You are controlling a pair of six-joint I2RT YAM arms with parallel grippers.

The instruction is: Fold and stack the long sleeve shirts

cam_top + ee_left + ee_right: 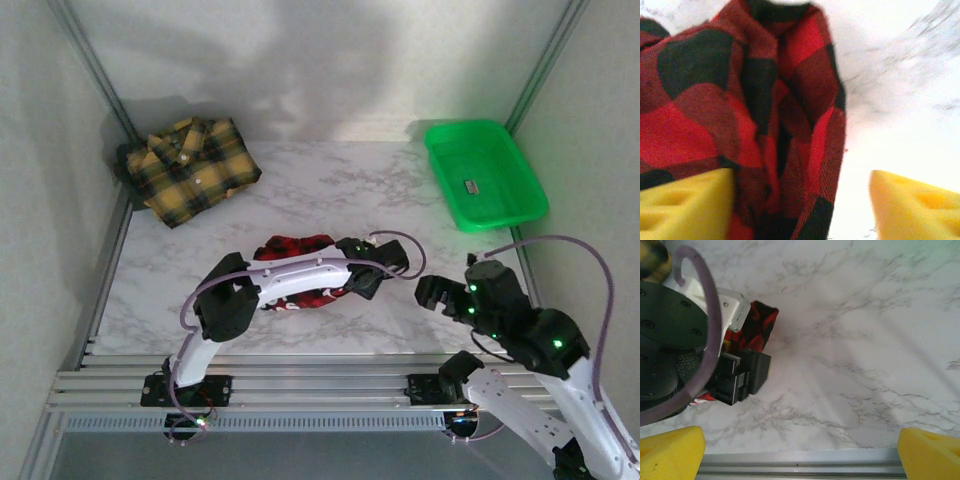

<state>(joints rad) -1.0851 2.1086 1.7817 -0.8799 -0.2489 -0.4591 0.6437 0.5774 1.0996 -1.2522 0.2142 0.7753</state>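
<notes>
At the table's (340, 190) back left, the yellow shirt (190, 168) lies folded. The red shirt (297, 246) sits bunched mid-table, unstacked, 1 of 2 apparently done. Left gripper (802, 175) spread wide over it; right gripper (800, 445) wide, empty.

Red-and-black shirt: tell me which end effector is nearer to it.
Left. The left end effector sits open right at the red-and-black shirt, cloth between its fingers; the right end effector hangs apart over bare table to the shirt's right.

White shells and black joints make up the left arm (300, 278) and right arm (520, 395), both trailing lilac cables (560, 238). Green lights (556, 344) dot the four-o'clock one; fingertips (685, 205) are yellow wedges.
</notes>
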